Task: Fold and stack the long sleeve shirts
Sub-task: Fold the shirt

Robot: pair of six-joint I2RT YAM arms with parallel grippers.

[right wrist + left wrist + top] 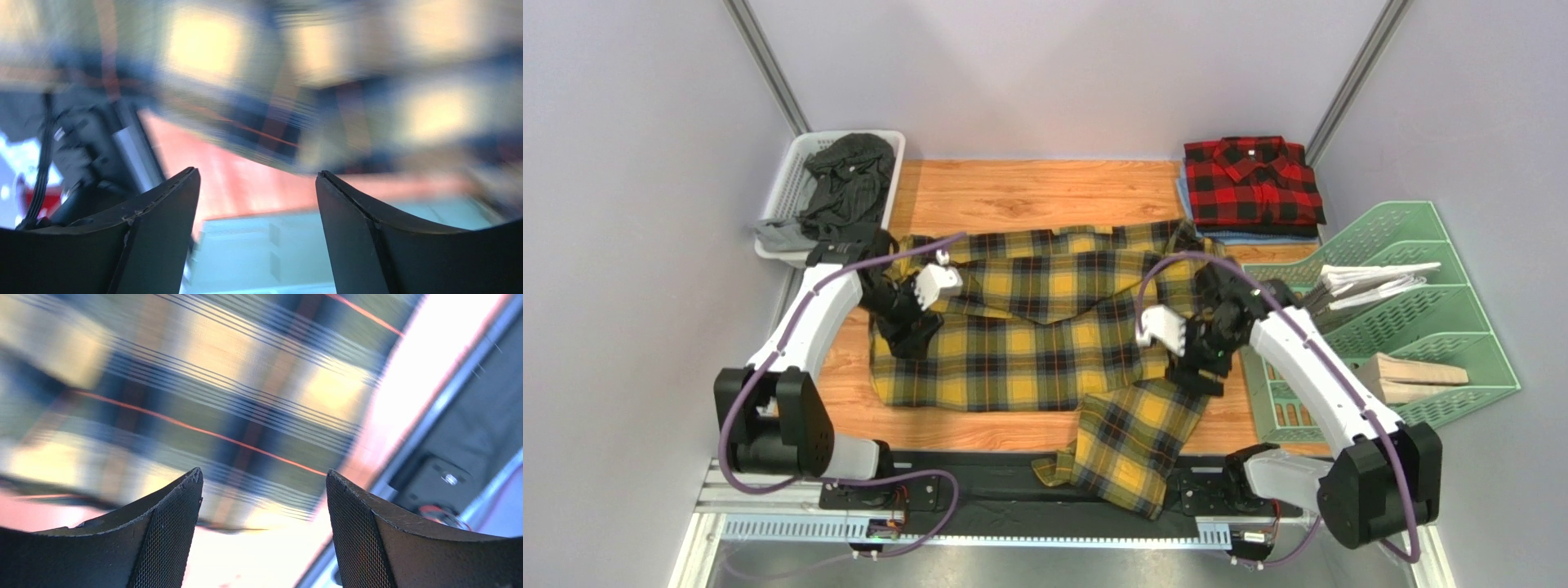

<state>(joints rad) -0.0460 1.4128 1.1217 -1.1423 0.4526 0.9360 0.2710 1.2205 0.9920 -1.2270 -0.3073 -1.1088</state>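
The yellow plaid shirt (1038, 319) lies spread across the wooden table, one sleeve hanging over the front edge. The red plaid shirt (1253, 181) sits folded at the back right on a blue cloth. My left gripper (901, 328) hovers over the yellow shirt's left side; in the left wrist view (264, 478) its jaws are open and empty above blurred plaid cloth (184, 398). My right gripper (1201, 355) is over the shirt's right edge; in the right wrist view (258, 177) it is open and empty, with blurred plaid (344, 92) beyond.
A white basket (795, 172) with dark clothes stands at the back left. A green file rack (1431, 306) with papers and wooden blocks stands at the right, close to my right arm. A black rail (1014, 472) runs along the front edge.
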